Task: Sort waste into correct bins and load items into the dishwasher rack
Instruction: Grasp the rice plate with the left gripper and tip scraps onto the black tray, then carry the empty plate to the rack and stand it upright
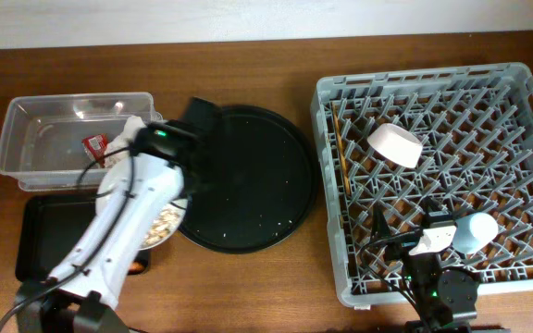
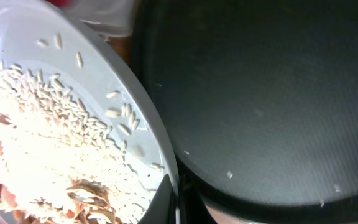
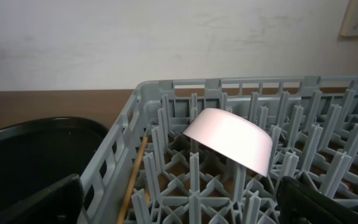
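- Dishwasher rack (image 1: 433,76): grey lattice crate on the right side of the table (image 1: 248,55); the reference for all places below.
- White bowl (image 1: 395,145): inside the rack, upper middle, mouth down and tilted on the pegs.
- Wooden chopsticks (image 1: 342,157): inside the rack, lying along its left wall.
- Light-blue cup (image 1: 477,231): inside the rack, lower right, just beside the right arm's wrist.
- Right end effector (image 3: 179,186): over the rack's near edge, fingers spread wide, holding nothing.
- Round black tray (image 1: 257,166): just left of the rack, with a few stray grains on it.
- Pale plate (image 2: 17,37): left of the rack at the round tray's left edge, tilted, its rim clamped by the left end effector (image 2: 169,202).
- Rice with brown scraps (image 2: 42,137): heaped toward the plate's lower side.
- Clear tub (image 1: 44,139): well left of the rack, toward the back.
- Red sauce packet (image 1: 93,145): inside the clear tub.
- Black rectangular tray (image 1: 49,236): well left of the rack, toward the front, partly under the left arm.
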`<state>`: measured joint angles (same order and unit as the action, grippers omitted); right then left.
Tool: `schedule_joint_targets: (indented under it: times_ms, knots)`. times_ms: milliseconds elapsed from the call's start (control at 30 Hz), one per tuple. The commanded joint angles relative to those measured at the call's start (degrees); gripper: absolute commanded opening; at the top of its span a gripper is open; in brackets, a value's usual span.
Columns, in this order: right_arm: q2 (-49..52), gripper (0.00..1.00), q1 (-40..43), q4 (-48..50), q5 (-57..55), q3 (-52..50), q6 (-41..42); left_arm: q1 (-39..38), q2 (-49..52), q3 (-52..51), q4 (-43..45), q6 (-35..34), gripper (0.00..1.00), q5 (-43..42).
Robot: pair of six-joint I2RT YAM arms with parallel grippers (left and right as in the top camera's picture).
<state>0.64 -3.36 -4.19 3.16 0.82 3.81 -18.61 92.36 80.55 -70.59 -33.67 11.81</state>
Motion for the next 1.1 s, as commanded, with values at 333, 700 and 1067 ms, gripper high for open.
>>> schedule_joint_targets:
  times_ms: [333,700,1067]
  knots:
    - [-0.3,0.98,0.4,0.2,0.7,-0.5,-0.4,22.1,-4.6,-6.1,8.5,9.4,0.00,-25.8]
    - [-0.3,0.98,0.4,0.2,0.7,-0.5,-0.4,45.1,-13.7,-14.6,8.4,30.7,0.00,-54.2]
    - [-0.3,0.98,0.4,0.2,0.7,-0.5,-0.4,67.6,-17.3,-15.1,-8.7,65.6,0.00,-84.1]
